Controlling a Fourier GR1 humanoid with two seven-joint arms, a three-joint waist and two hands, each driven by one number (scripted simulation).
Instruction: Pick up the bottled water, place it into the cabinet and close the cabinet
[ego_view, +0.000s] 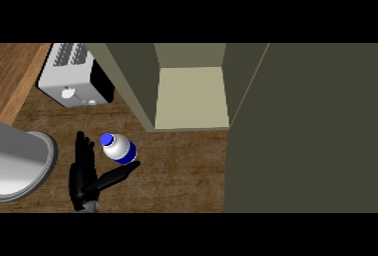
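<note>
A black robot hand (83, 172) reaches up from the lower left of the head view, its fingers (83, 150) straight and its thumb (118, 176) spread to the right, holding nothing. The side of the view it shows on marks it as the left hand. In the open fork between fingers and thumb stands a small opaque white water bottle with a blue cap and blue band (118, 148), resting on the brown wood-grain counter (177, 165); whether the fingers touch the bottle cannot be told. Above and to the right of the bottle, an olive-green cabinet (136, 80) stands open, showing a pale cream floor inside (192, 95), with its wide dark door (303, 130) swung out across the right side of the view. A white and black toaster (74, 80) sits at the upper left, just beside the cabinet's wall. A rounded grey metal basin (22, 162) shows at the left edge, near the hand.
</note>
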